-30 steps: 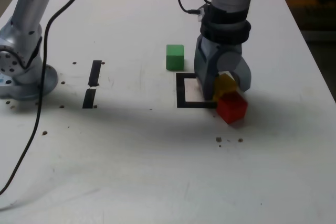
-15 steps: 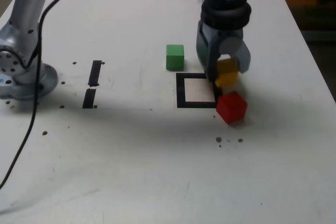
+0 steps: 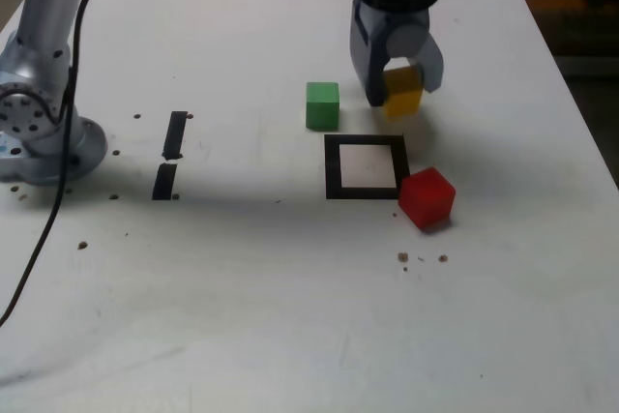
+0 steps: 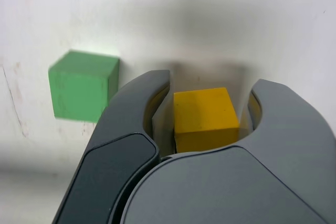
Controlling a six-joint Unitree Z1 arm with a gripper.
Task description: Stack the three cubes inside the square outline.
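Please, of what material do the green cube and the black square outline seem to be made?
The green cube looks like matte painted wood or plastic: flat colour, no shine. The square outline seems black tape: flat strips lying flush on the surface.

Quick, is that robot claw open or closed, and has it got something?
Gripper: closed on the yellow cube, held between its jaws.
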